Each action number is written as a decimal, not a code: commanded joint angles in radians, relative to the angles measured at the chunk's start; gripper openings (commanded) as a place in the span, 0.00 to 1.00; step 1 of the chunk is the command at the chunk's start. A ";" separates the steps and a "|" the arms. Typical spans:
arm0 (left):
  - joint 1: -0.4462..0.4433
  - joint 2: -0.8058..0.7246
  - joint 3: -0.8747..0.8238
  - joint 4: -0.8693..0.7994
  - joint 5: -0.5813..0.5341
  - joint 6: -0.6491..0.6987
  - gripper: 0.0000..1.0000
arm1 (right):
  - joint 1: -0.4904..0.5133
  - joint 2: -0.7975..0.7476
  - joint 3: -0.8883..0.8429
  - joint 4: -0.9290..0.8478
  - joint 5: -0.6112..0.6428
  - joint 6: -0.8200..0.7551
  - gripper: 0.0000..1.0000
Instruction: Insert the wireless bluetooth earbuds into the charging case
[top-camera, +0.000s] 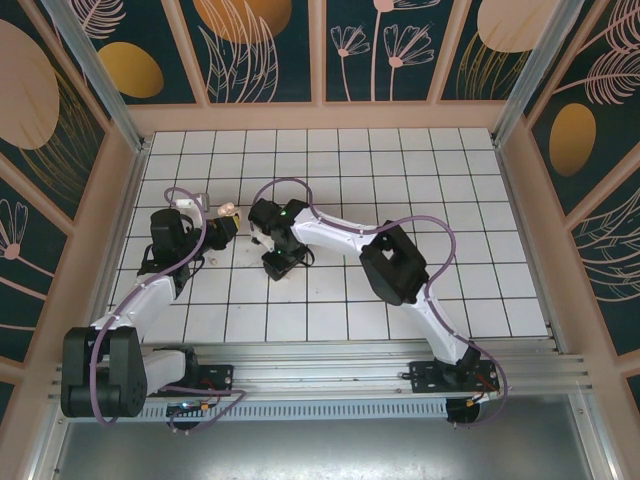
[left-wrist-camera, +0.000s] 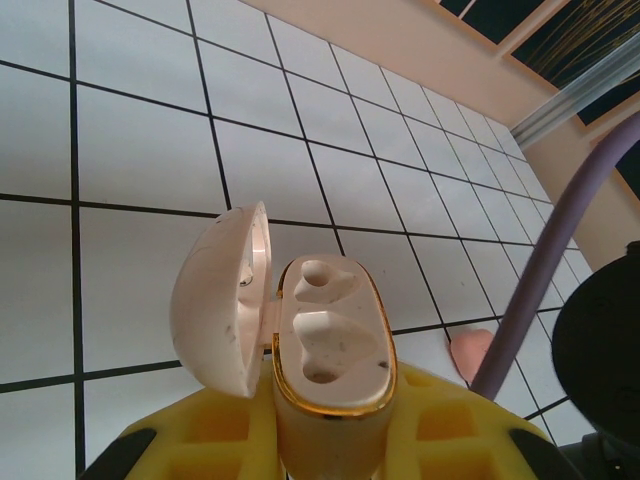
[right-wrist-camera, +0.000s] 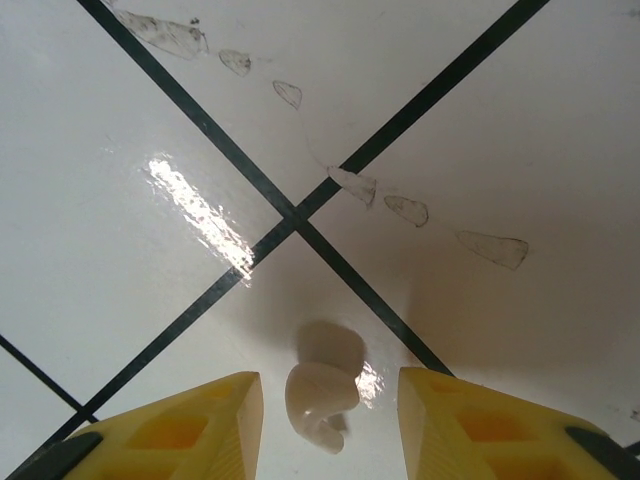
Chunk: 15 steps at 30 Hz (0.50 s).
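The left gripper (left-wrist-camera: 330, 435) holds the charging case (left-wrist-camera: 335, 345) upright between its yellow fingers (left-wrist-camera: 200, 440). The lid (left-wrist-camera: 220, 300) hangs open to the left. Both little holes inside are empty. A small pink thing (left-wrist-camera: 468, 352) lies on the white tiles (left-wrist-camera: 140, 150), beside the purple cable (left-wrist-camera: 540, 270).

bare white tiled floor (top-camera: 450, 170) 12 to 3 o'clock, my black-and-white right arm (top-camera: 335, 232) across centre, left arm (top-camera: 160, 285) and pink charging case (top-camera: 227, 210) at 9

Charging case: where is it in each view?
Top external: left of centre, charging case at the tip of the left gripper.
Left wrist: bottom centre, lid open leftward, clamped between yellow fingers.
Right wrist: an earbud on the floor tiles, between the fingers of the right gripper.
Shared landmark: black lines between white floor tiles.
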 joint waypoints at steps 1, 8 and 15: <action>0.008 -0.001 -0.003 0.025 0.012 -0.013 0.14 | 0.011 0.029 0.033 -0.035 0.006 0.000 0.39; 0.008 0.003 -0.001 0.018 0.009 -0.010 0.14 | 0.011 0.041 0.026 -0.034 0.006 0.005 0.34; 0.008 0.004 -0.001 0.014 0.006 -0.007 0.14 | 0.011 0.027 0.013 -0.025 0.010 0.012 0.24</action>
